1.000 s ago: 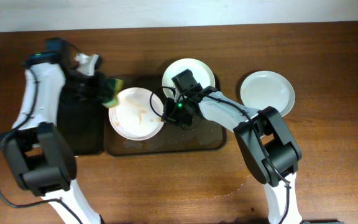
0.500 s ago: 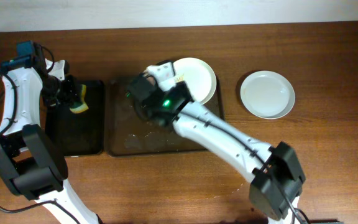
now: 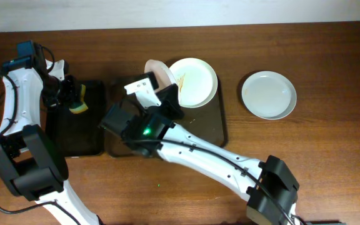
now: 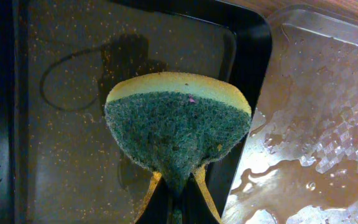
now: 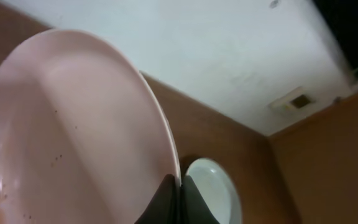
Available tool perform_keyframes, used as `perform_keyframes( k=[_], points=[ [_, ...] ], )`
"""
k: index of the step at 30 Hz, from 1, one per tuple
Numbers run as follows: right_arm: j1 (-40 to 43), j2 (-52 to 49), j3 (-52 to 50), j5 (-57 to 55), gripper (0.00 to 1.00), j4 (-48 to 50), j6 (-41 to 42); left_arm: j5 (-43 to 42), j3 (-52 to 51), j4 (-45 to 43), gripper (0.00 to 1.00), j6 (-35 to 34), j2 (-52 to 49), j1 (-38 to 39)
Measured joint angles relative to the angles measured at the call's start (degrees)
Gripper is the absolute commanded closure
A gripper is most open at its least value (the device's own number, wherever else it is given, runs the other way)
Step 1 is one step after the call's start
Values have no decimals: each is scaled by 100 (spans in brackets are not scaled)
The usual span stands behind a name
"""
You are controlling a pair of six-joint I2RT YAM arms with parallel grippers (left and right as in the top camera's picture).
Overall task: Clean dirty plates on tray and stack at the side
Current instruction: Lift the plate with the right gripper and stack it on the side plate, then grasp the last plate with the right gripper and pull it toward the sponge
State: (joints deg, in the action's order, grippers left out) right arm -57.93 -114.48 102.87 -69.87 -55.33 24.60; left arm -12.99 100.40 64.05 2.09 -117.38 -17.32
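Note:
My right gripper (image 3: 163,89) is shut on the rim of a white plate (image 3: 157,71) and holds it tilted on edge above the back of the dark brown tray (image 3: 212,124). In the right wrist view this plate (image 5: 73,130) fills the left, with small brown specks, pinched between my fingers (image 5: 166,198). A second plate (image 3: 194,81) with faint orange smears lies at the tray's back right. A third, clean plate (image 3: 269,94) sits on the table to the right. My left gripper (image 4: 178,190) is shut on a green-and-yellow sponge (image 4: 179,127), also in the overhead view (image 3: 77,100).
A smaller black tray (image 3: 74,134) lies left of the brown tray, under the sponge; it is speckled with crumbs (image 4: 61,162). The brown tray's floor is wet (image 4: 316,130). My right arm (image 3: 192,150) stretches across the brown tray's front.
The left gripper has carried the sponge from the plate to over the black tray. The right gripper has lifted the speckled plate off the tray's left side and tipped it on edge.

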Motion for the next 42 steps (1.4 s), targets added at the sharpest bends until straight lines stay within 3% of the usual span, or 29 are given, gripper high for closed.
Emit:
perform_keyframes(
  k=[3, 7, 9, 13, 18, 19, 20, 21, 23, 27, 29, 36, 39, 42],
  points=[
    [557, 46, 0, 1311, 96, -151, 127, 0, 0, 50, 99, -20, 0, 0],
    [2317, 575, 0, 3950, 96, -175, 227, 2, -2, 70, 99, -20, 0, 0],
    [3689, 785, 0, 5139, 96, -280, 247, 2, -4, 66, 99, -20, 0, 0],
    [5851, 787, -160, 6236, 96, -450, 245, 2, -4, 61, 99, -20, 0, 0],
    [7069, 678, -1283, 6531, 96, 404, 173, 4, -7, -11, 99, -20, 0, 0],
    [7086, 643, -1513, 6555, 96, 533, 168, 2, -7, -31, 99, -20, 0, 0],
    [7086, 625, -1727, 6568, 89, 715, 166, 2, -7, -28, 99, -20, 0, 0],
    [7086, 623, -1969, 6612, 52, 907, 153, 7, -7, -26, 99, -20, 0, 0],
    [7071, 612, -2280, 6725, 37, 1036, 160, 17, -7, -31, 99, -20, 0, 0],
    [7007, 605, -1895, 7455, 36, 645, 13, 22, -7, -35, 99, -20, 0, 0],
    [6780, 608, -1491, 7816, 43, 595, -2, 22, -7, -44, 99, -20, 0, 0],
    [4468, 164, -1266, 7908, 47, 1572, 1088, 24, -7, -179, 99, -44, 0, 85],
    [4024, -455, -1266, 7519, 55, 1757, 1613, 24, -7, -177, 99, -46, 0, 125],
    [3930, -789, -1266, 7396, 72, 1786, 1816, 24, -9, -166, 99, -63, 0, 125]
  ],
)
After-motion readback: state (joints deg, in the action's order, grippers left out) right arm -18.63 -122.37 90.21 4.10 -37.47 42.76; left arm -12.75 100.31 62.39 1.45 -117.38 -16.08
